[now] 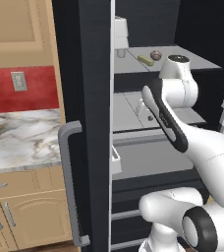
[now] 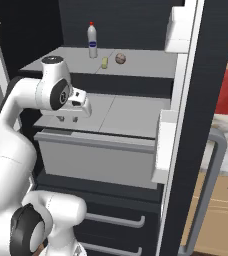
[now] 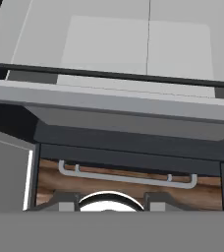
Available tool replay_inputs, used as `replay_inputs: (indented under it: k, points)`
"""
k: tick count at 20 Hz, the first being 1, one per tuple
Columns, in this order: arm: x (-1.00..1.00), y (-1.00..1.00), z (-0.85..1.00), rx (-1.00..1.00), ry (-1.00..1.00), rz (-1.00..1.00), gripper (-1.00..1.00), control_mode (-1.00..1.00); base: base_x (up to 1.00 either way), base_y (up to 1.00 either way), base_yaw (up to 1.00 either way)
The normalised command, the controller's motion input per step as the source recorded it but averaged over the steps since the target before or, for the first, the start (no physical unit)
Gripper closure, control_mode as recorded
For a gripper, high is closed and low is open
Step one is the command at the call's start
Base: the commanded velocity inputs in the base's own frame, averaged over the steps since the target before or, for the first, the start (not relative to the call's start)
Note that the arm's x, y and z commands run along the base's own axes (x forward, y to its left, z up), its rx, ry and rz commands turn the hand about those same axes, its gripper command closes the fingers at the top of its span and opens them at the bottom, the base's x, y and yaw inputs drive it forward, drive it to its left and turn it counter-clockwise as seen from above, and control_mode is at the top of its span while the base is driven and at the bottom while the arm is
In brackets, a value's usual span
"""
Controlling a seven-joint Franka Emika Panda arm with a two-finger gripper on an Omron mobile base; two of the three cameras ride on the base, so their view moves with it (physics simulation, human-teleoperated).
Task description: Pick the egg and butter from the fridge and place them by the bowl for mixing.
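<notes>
Reach step: hand, spread unclear but apparently empty, hovers above middle shelf; next lift to far upper shelf's brownish-tan round egg, pale yellow butter stick.

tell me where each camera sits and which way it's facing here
Left base view: behind the arm on its left, looking forward into the open fridge; the white arm rises from lower right.
Right base view: behind on the right, facing the same fridge; the arm rises from lower left, the hand over the middle shelf.
Hand view: on the hand, looking down over the shelf edge at the lower drawers.
Both base views share the egg and butter on the upper shelf.
</notes>
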Motion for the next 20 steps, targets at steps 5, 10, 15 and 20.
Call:
replay_inputs:
  k: [5, 10, 15, 20]
  points:
    - [-0.11, -0.04, 0.02, 0.03, -0.13, -0.05, -1.0, -1.0, 0.0, 0.0, 0.0]
    - [-0.05, -0.06, 0.32, 0.08, -0.3, -0.07, -1.0, -1.0, 0.0, 0.0, 0.0]
    - [-0.08, -0.26, 0.44, 0.01, -0.24, -0.04, -1.0, -1.0, 0.0, 0.0, 0.0]
    - [-0.08, -0.35, 0.5, -0.01, -0.23, 0.0, -1.0, -1.0, 0.0, 0.0, 0.0]
